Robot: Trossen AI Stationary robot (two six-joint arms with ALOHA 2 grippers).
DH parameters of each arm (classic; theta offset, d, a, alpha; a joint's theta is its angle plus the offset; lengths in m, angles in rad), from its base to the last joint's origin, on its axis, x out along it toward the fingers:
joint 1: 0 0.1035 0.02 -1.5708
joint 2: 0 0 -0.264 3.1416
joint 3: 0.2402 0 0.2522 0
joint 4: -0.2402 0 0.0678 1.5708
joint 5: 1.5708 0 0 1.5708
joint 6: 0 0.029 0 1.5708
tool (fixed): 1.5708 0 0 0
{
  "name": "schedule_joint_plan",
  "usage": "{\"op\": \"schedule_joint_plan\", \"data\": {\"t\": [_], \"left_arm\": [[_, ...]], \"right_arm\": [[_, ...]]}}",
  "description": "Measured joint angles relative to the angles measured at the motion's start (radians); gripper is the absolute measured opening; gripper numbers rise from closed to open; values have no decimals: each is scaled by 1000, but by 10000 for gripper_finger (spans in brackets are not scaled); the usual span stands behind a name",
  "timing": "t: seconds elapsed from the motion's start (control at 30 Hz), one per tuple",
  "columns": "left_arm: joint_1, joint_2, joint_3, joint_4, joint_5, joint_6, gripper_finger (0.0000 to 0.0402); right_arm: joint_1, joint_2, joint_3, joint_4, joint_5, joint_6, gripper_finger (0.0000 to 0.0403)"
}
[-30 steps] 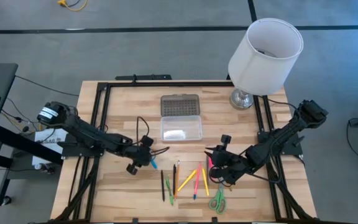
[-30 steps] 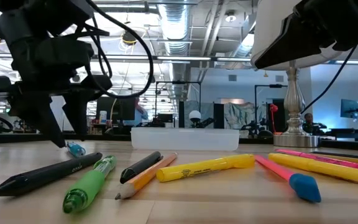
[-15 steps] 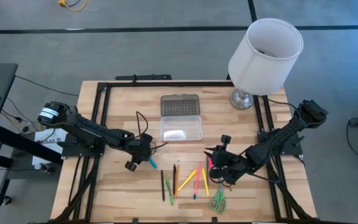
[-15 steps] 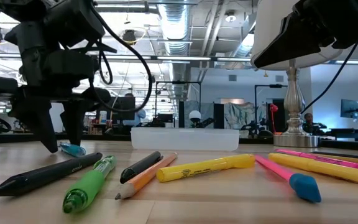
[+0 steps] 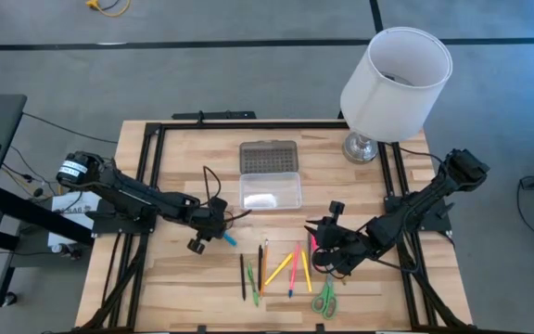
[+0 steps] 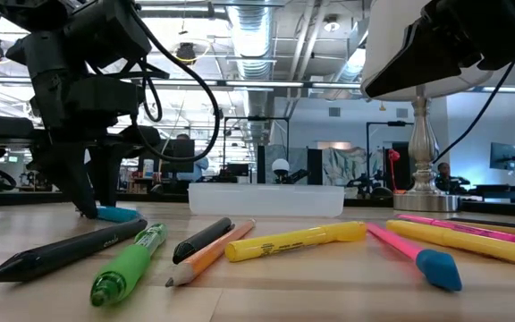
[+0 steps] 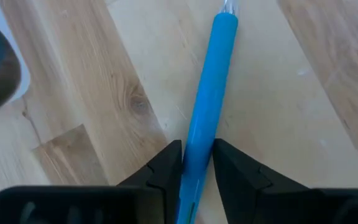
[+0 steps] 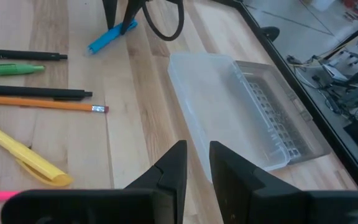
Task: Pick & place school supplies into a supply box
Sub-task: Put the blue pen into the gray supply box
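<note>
Wooden worktop (image 5: 174,278): left pincer (image 7: 196,163) clamped on blue pen (image 7: 213,93) for lifting toward supply box (image 5: 270,192); right pincer (image 8: 196,163) waits, slightly apart.

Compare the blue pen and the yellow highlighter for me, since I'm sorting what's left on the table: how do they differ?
The blue pen lies apart near the left gripper, whose fingers flank it; the yellow highlighter lies untouched in the row of supplies. The pen is slim and blue with a clear tip; the highlighter looks thicker. Both lie flat on the table, outside the supply box.
</note>
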State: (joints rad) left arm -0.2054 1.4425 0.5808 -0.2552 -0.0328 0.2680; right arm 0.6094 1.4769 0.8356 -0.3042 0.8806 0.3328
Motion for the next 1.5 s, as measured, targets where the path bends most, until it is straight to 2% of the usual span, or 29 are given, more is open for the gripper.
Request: {"op": "schedule_joint_plan", "data": {"t": [0.6,0.93,1.17,1.5], "left_arm": [[-23,-2,0,-23,18,-24,85],[-31,-3,2,-40,17,-25,35],[-31,-2,2,-41,2,-29,64],[-31,-2,1,-41,15,-29,61]], "right_arm": [[0,0,0,0,-1,0,65],[0,0,0,0,-1,0,65],[0,0,0,0,-1,0,65],[0,0,0,0,-1,1,65]]}}
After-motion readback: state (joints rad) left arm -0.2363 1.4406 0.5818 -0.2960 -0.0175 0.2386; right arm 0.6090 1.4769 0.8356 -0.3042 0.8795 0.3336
